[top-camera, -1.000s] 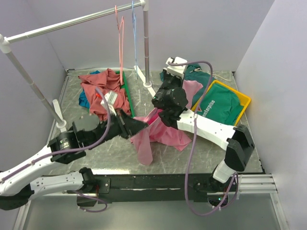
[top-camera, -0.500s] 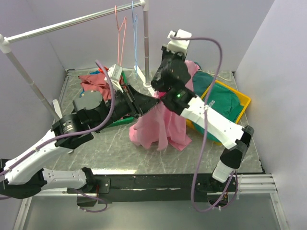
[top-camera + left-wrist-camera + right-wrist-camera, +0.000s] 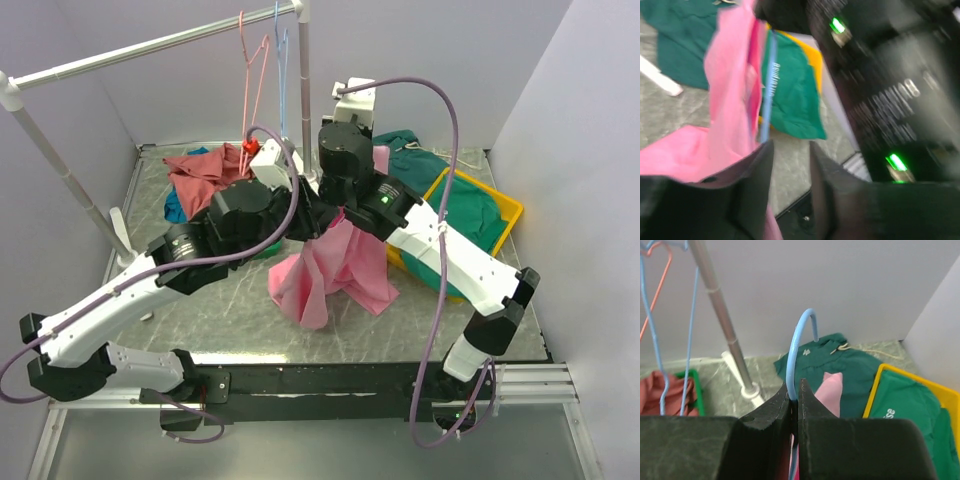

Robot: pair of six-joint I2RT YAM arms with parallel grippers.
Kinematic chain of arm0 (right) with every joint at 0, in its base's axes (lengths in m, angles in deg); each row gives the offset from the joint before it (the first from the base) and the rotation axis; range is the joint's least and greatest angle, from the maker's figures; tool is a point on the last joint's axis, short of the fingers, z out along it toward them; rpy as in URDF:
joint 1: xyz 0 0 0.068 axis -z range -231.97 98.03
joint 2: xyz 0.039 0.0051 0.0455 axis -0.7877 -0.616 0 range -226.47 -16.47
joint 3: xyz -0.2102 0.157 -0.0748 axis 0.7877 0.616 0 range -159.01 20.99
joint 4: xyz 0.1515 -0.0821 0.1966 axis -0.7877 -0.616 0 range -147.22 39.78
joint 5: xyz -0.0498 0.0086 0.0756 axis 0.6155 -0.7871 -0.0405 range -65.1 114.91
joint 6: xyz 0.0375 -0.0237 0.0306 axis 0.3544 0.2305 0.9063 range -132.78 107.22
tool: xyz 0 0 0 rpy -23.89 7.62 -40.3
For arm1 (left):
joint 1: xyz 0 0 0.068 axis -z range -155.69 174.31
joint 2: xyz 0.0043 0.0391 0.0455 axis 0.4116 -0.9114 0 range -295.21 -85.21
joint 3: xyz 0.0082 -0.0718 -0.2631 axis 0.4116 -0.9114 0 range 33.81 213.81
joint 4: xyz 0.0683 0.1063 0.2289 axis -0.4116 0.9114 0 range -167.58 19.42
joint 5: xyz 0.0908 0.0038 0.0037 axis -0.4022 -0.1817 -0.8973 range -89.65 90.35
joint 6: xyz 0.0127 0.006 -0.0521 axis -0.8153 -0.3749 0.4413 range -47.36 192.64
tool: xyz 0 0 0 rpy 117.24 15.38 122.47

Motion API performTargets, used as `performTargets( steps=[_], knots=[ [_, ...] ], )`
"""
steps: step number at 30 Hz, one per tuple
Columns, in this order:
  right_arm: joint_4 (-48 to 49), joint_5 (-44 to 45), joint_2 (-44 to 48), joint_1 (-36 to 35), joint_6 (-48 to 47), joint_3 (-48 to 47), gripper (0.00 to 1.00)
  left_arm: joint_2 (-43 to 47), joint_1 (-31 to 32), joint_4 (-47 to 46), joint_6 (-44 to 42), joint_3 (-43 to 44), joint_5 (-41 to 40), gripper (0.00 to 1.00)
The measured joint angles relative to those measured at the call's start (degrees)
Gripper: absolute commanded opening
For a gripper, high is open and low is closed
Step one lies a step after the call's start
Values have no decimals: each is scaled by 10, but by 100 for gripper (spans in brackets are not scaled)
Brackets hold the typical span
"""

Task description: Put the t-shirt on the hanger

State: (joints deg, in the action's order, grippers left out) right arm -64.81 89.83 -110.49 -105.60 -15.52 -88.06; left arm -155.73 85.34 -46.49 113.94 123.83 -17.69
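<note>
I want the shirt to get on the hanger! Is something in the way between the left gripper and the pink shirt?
Nothing visible. The shirt hangs right at the open left gripper, next to the hanger wire. The right arm is close by, but off to the side.

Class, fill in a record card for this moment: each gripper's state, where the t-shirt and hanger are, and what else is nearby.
right gripper: shut on the hanger just below its hook, holding it up
left gripper: open, beside the pink cloth
t-shirt: bright pink, hanging in folds under the right gripper, with the blue wire among them
fit on hanger: cannot tell
rail: carries a pink hanger
yellow bin: at the right, holds a green shirt
</note>
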Motion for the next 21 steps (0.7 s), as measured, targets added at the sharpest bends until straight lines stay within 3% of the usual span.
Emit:
performTargets(
  steps=[3, 11, 14, 15, 18, 21],
  knots=[
    [-53, -26, 13, -1, 40, 0, 0, -18, -2, 2, -17, 2, -28, 13],
    [-127, -98, 111, -1, 113, 16, 0, -92, -12, 1, -58, 37, -55, 11],
    [-131, -115, 148, -1, 125, 26, 0, -100, -30, -1, -75, 49, -50, 22],
    [-131, -116, 157, -1, 125, 29, 0, -101, -37, -3, -82, 54, -43, 32],
    [-132, -114, 165, 2, 125, 30, 0, -103, -47, -13, -106, 71, -16, 47],
    [-134, -117, 160, 16, 123, 30, 0, -97, -49, -31, -131, 79, 19, 56]
  ],
)
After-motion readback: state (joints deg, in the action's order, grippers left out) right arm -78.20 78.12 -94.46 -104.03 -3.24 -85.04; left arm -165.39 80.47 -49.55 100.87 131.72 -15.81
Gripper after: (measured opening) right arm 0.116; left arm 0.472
